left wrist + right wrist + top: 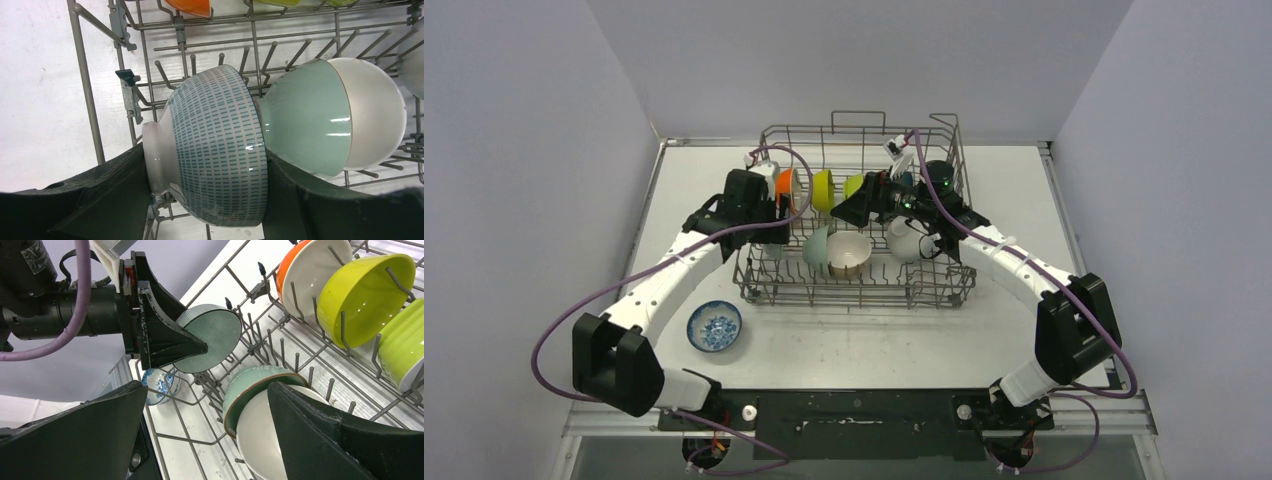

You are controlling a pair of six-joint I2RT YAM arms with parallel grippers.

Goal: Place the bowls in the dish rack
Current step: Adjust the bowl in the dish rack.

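The grey wire dish rack [854, 297] stands at the table's middle back. My left gripper [769, 228] is shut on a white bowl with teal dashes [210, 150], foot against one finger and rim against the other, held on edge over the rack's left front tines. Beside it a pale green bowl [305, 120] and a beige bowl [375, 120] lean nested. Orange [305, 270], yellow [365, 295] and lime [405, 340] bowls stand in the back row. My right gripper [849, 205] hovers open over the rack's middle, holding nothing. A blue-patterned bowl [714, 326] sits on the table.
A white bowl [904, 240] lies in the rack's right part under the right arm. The rack's upright tines [190, 62] and its left wall [82, 75] stand close around the held bowl. White walls close in the table on three sides.
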